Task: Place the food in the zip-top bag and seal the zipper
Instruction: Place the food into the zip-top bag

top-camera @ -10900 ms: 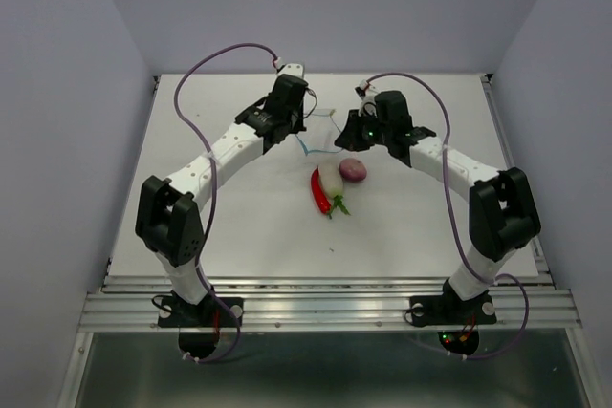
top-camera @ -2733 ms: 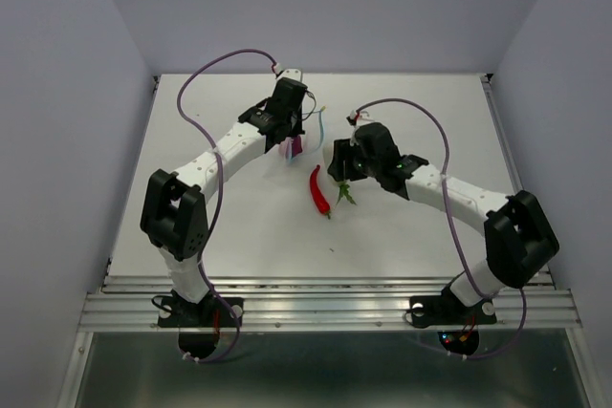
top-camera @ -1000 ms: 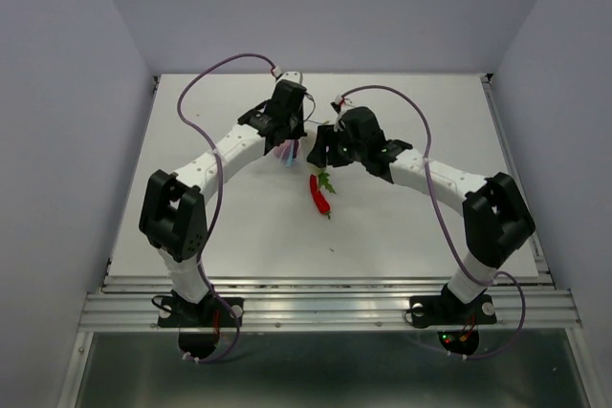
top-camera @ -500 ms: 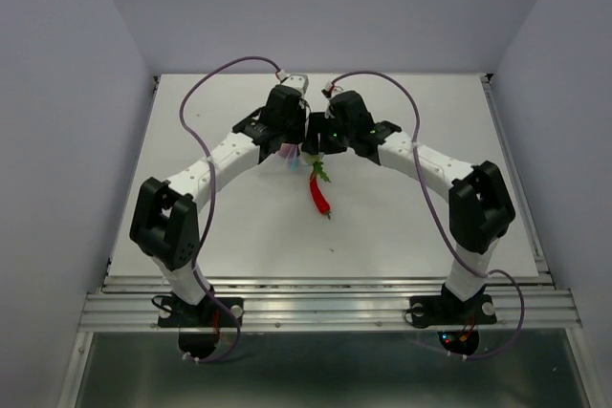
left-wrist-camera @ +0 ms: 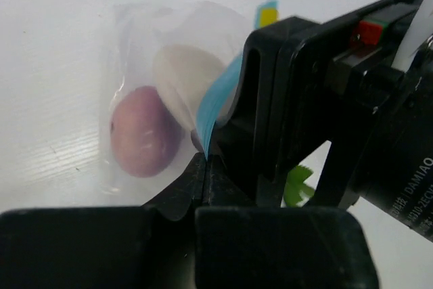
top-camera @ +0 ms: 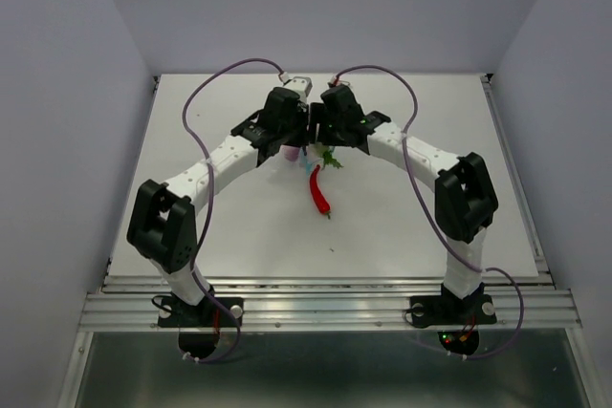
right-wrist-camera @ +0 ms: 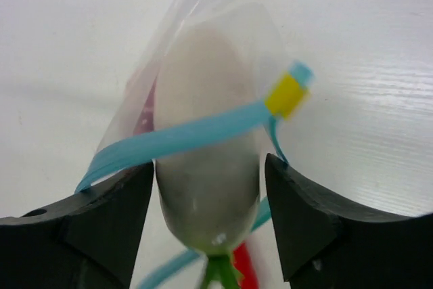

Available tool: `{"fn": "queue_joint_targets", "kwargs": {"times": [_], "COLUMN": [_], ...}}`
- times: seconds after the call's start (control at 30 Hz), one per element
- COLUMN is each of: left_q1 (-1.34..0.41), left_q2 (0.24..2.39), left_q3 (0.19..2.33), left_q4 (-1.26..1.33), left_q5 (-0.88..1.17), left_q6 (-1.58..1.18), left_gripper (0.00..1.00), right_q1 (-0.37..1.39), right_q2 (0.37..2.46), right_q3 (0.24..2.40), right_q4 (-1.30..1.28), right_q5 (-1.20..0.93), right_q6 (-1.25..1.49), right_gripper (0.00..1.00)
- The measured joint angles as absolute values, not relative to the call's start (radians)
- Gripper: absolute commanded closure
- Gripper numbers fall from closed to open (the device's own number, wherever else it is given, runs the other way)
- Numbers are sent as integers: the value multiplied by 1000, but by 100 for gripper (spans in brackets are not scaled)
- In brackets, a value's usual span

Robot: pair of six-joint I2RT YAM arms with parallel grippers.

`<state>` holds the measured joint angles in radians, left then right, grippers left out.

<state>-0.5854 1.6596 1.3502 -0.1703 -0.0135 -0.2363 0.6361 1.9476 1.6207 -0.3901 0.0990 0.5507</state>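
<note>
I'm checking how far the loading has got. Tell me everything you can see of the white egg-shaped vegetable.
The white vegetable is smooth, matte and egg-shaped. It looks like plastic and has a green stem at its near end. The right pincer is open around its sides. Its rounded far end sits inside the open mouth of the clear zip-top bag, and the blue zipper crosses its middle; the stem end is outside. Inside, it lies beside the purplish ball. The left pincer pinches the bag's edge.
</note>
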Motion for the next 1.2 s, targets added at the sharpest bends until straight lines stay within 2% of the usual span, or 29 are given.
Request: {"fn": "queue_joint_targets", "kwargs": {"times": [0.1,0.2,0.47,0.8,0.93,1.07,1.2], "left_q1": [-584,-578,-577,-594,-594,-594,-594], "left_q2": [1664,1678,1740,1744,1744,1744,1744], "left_q3": [1351,1362,1411,1430,1430,1430,1430], "left_q4": [-170,-179,-225,-236,-236,-236,-236], "left_q5": [-12,-27,-60,-42,-43,-43,-43], "left_q6": [-237,-242,-253,-271,-271,-271,-271], "left_gripper": [100,100,100,100,100,100,100], "right_q1": [635,630,622,638,638,638,638], "right_q2": [1948,1948,1902,1595,1539,1537,1537], "right_q3": [1633,1636,1565,1328,1268,1218,1189], "right_q4": [-394,-398,-387,-363,-345,-346,-352], "right_q5": [137,138,61,12,20,20,19], "right_q6": [557,553,501,421,392,358,331], "right_gripper": [6,0,0,0,0,7,21]}}
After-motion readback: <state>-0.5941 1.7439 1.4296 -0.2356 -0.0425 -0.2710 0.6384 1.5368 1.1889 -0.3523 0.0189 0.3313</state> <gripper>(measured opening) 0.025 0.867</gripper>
